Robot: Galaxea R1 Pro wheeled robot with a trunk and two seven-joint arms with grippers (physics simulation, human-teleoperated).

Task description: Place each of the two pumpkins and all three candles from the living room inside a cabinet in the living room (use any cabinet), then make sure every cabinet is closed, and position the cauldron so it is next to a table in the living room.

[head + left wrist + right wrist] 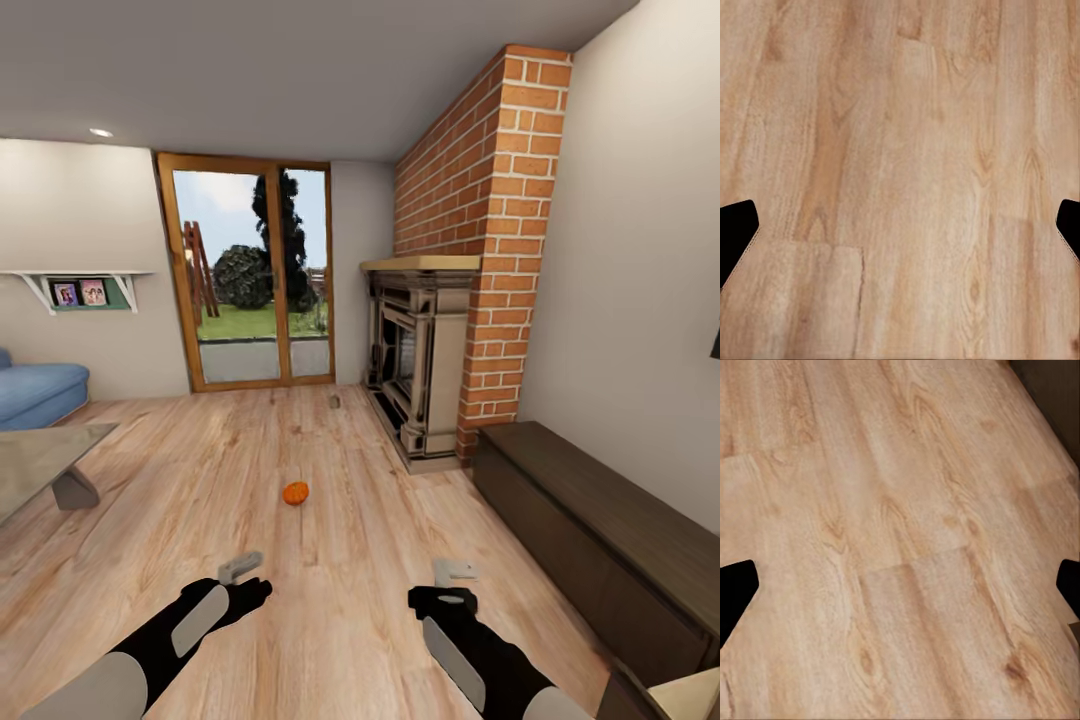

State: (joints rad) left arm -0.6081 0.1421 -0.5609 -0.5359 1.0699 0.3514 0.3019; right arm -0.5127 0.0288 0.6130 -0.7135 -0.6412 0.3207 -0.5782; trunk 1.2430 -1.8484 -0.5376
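Observation:
One orange pumpkin (295, 493) lies on the wood floor in the middle of the room, well ahead of both arms. Farther off, by the fireplace hearth, a small grey candle (334, 400) stands on the floor. The long dark-brown cabinet (600, 530) runs along the right wall, a drawer at its near end open. A glass-topped table (40, 455) reaches in from the left. My left gripper (240, 567) (900, 232) and right gripper (455, 572) (900, 592) hover low over bare floor, both open and holding nothing. The cauldron is out of view.
A brick chimney with a fireplace (420, 360) stands at the back right, just beyond the cabinet. A glass patio door (255, 285) is in the far wall and a blue sofa (35, 390) at the far left. The cabinet's dark corner (1057, 390) edges the right wrist view.

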